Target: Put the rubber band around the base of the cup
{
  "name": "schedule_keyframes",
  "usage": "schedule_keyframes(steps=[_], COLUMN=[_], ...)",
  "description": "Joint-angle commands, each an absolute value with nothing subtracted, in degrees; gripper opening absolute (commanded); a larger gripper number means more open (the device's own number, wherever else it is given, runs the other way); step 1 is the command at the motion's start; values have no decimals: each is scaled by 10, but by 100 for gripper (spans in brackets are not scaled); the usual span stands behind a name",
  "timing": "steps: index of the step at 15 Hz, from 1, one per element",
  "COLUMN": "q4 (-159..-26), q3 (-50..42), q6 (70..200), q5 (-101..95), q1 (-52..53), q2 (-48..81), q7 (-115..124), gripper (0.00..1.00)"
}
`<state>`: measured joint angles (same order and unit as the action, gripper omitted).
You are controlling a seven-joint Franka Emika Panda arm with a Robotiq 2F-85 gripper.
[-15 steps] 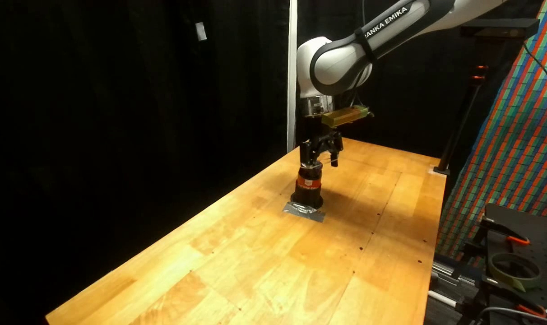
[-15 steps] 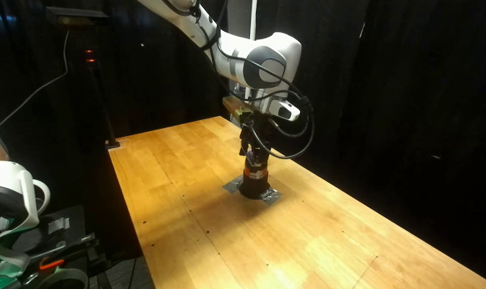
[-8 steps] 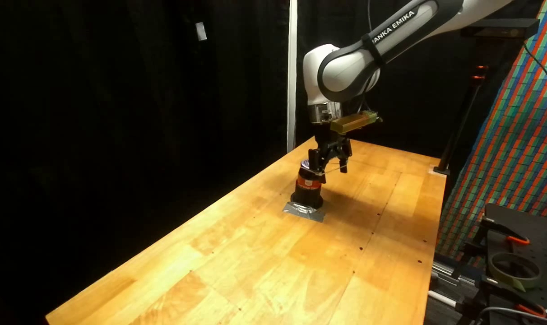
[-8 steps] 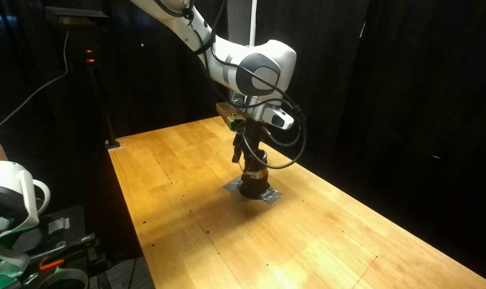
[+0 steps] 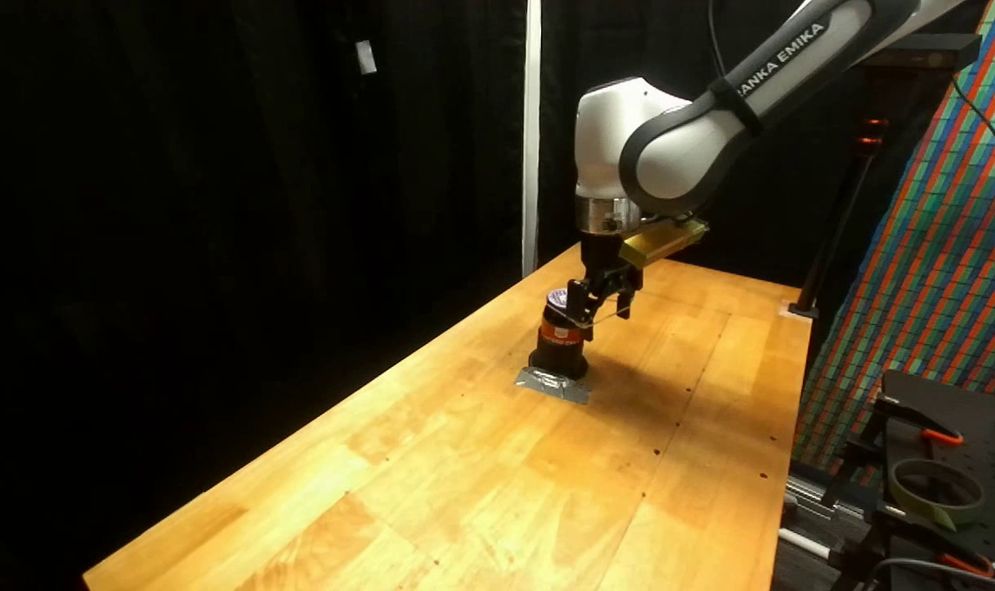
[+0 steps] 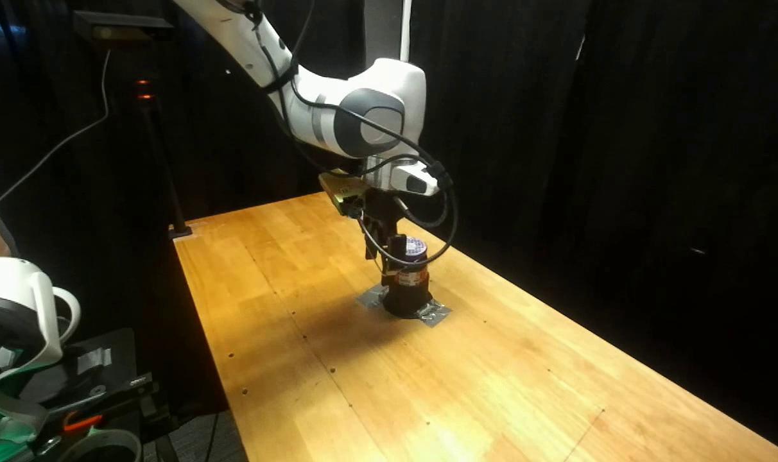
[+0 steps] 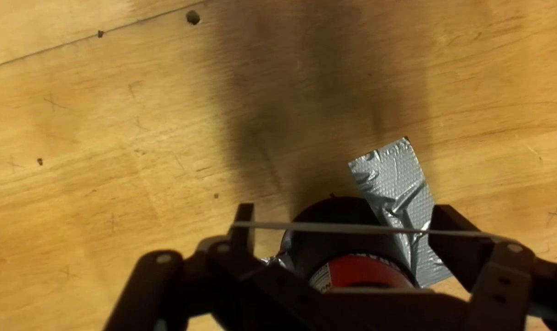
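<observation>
The cup (image 5: 561, 332) stands upright on the table, dark with an orange-red ring and a pale top (image 6: 414, 246). In the wrist view its dark base (image 7: 338, 214) shows and its top is hidden behind the gripper. My gripper (image 5: 606, 322) is open and beside the cup's upper half, one finger close to its side; in the wrist view the fingers (image 7: 345, 218) stand wide apart. The pale rubber band (image 7: 324, 227) is stretched across both fingers. In an exterior view a thin pale line also runs over the cup's upper side; I cannot tell whether the band passes fully round it.
Silver tape (image 5: 553, 384) lies at the cup's foot on the wooden table (image 5: 497, 476), with another strip on its other side (image 6: 371, 296). A black post (image 5: 834, 213) stands at the table's far corner. A cable loop (image 6: 454, 224) hangs from the wrist near the cup.
My gripper has moved from over the cup's top to beside it, lower, rightward in one exterior picture and leftward in the opposite one. The cup's pale top is uncovered. The cup has not moved.
</observation>
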<state>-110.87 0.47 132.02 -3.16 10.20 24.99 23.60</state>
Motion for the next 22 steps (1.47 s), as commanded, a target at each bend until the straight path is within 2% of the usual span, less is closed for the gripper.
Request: schedule_keyframes(steps=[1,4,9,10,12,15,18,22], q4=[-1219,-1275,-1349,-1361,-1383,-1398,-1410,-1444], q3=[-11,-17,-45,-56,-95,-231,-347,-402], q6=[1398,1498,1683,1720,1794,1889,1970,2054], q5=[-83,-108,-129,-129,-168,-227,-187,-114], q1=[129,133,147,155,182,287,393,477], q2=[170,146,136,137,140,151,178,206], q7=[283,321,378,387,430,487,474,462], gripper=[68,42,4,1,0,0,0,0])
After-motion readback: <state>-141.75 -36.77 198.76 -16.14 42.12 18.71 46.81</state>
